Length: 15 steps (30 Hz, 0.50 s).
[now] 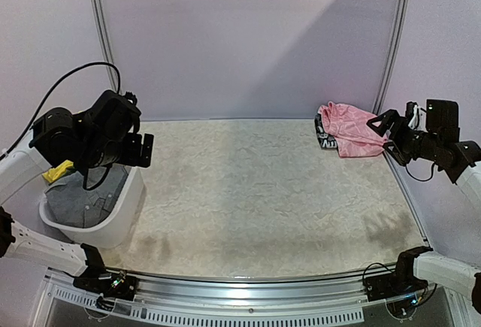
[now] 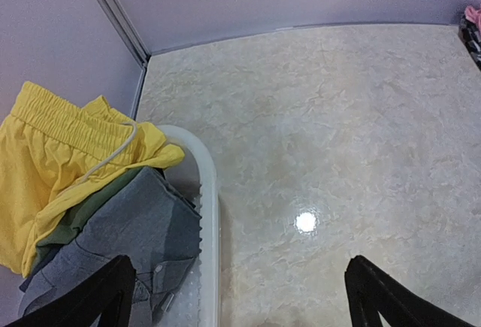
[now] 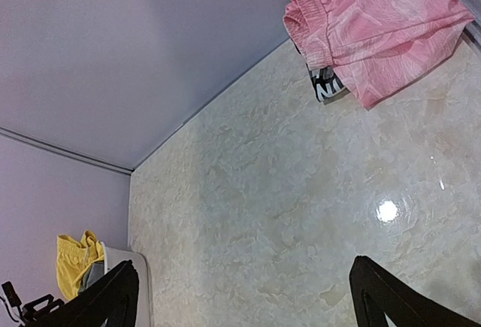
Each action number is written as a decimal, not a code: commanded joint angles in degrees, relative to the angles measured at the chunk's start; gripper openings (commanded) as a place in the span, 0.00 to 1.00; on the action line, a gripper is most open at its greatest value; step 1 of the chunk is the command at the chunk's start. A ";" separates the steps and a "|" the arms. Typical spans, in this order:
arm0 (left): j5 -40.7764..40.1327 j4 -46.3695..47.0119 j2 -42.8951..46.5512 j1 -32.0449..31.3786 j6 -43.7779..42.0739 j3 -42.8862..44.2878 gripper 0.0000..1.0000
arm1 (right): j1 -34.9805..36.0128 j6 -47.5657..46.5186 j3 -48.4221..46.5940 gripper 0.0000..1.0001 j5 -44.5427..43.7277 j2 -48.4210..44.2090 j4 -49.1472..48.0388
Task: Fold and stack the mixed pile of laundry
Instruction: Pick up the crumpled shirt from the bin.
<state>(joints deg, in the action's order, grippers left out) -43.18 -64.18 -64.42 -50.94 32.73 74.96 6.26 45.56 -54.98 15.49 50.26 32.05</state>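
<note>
The laundry pile lies in a white tub (image 1: pixel 128 218) at the left: a grey shirt (image 1: pixel 90 201) (image 2: pixel 128 229), yellow shorts (image 1: pixel 57 171) (image 2: pixel 60 154) and an olive-green piece (image 2: pixel 83 210) between them. A folded pink piece (image 1: pixel 347 130) (image 3: pixel 376 22) lies at the far right of the table on a black-and-white garment (image 1: pixel 325 139) (image 3: pixel 325 83). My left gripper (image 1: pixel 139 150) (image 2: pixel 237 301) hangs open and empty above the tub's rim (image 2: pixel 207 214). My right gripper (image 1: pixel 387 135) (image 3: pixel 240 301) is open and empty, just right of the pink piece.
The beige marbled table (image 1: pixel 255 192) runs between the tub and the folded stack. Pale walls with metal posts (image 1: pixel 101 34) close the back and sides. A metal rail (image 1: pixel 248 289) edges the near side.
</note>
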 commanded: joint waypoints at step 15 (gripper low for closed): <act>11.31 -23.44 -1.84 19.01 12.46 0.03 0.89 | -0.02 3.11 1.16 0.99 2.30 5.76 -3.36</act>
<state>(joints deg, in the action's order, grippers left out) -36.29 -75.50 -63.94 -34.57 42.26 74.54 6.26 47.16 -55.37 15.90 54.85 31.00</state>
